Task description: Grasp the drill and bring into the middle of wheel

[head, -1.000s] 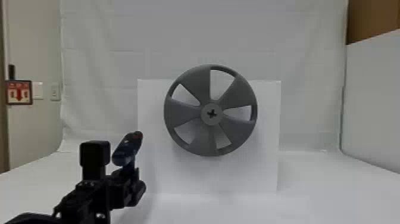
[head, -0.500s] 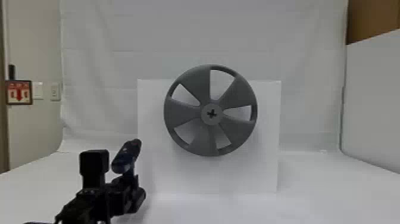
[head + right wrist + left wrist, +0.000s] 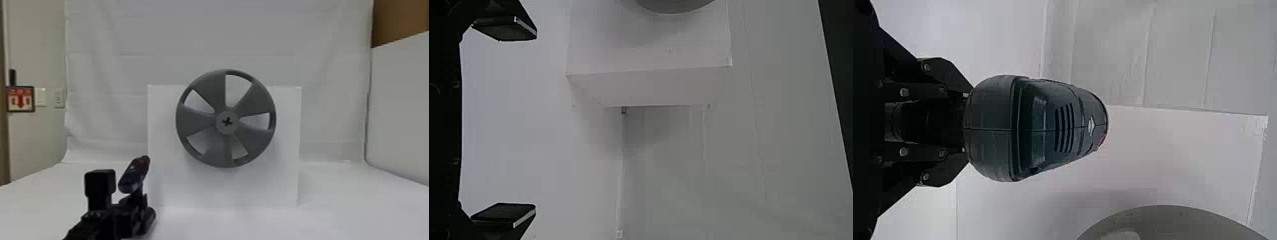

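Wheel (image 3: 199,123) on the box (image 3: 268,191)'s front, drill (image 3: 134,177) at its 8 o'clock
Box on desk (image 3: 351,207), drill in left pincer (image 3: 136,199), sign (image 3: 20,99) at wheel's 9 o'clock.

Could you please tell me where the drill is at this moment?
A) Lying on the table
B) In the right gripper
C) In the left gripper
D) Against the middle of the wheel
C: the left gripper is closed on the drill, while the right gripper stands open with nothing between its fingers.
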Motion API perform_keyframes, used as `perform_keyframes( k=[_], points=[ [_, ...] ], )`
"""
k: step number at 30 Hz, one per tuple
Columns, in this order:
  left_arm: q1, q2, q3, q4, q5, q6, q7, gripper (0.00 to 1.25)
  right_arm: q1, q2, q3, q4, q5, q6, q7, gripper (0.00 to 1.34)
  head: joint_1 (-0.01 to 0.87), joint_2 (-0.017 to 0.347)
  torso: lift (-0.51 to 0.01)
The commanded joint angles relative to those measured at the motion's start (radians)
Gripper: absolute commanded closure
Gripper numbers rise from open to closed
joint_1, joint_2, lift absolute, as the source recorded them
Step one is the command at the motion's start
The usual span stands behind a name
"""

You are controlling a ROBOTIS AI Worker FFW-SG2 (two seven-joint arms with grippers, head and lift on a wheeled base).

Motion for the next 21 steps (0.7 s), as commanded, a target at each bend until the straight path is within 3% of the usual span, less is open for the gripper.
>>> perform_keyframes(
  k=[1, 5, 11, 21],
  points=[
    [0.004, 0.000, -0.005, 0.004, -0.017, -0.013, 0.000, 1.21, 0.000, 0.001, 0.002, 0.000, 0.001, 0.000, 0.000, 0.09, 0.054, 0.031, -0.403],
    [0.010, 0.000, -0.011, 0.010, -0.021, -0.036, 0.014, 1.12, 0.000, 0.001, 0.002, 0.000, 0.001, 0.000, 0.000, 0.09, 0.054, 0.031, -0.403],
    [0.015, 0.000, -0.014, 0.010, -0.018, -0.053, 0.032, 0.70, 0.000, 0.001, 0.005, 0.000, 0.001, 0.000, 0.000, 0.09, 0.054, 0.031, -0.403],
    [0.013, 0.000, -0.011, 0.010, -0.023, -0.053, 0.034, 0.43, 0.000, 0.001, 0.008, 0.003, 0.001, 0.000, 0.000, 0.09, 0.054, 0.031, -0.403]
  ],
)
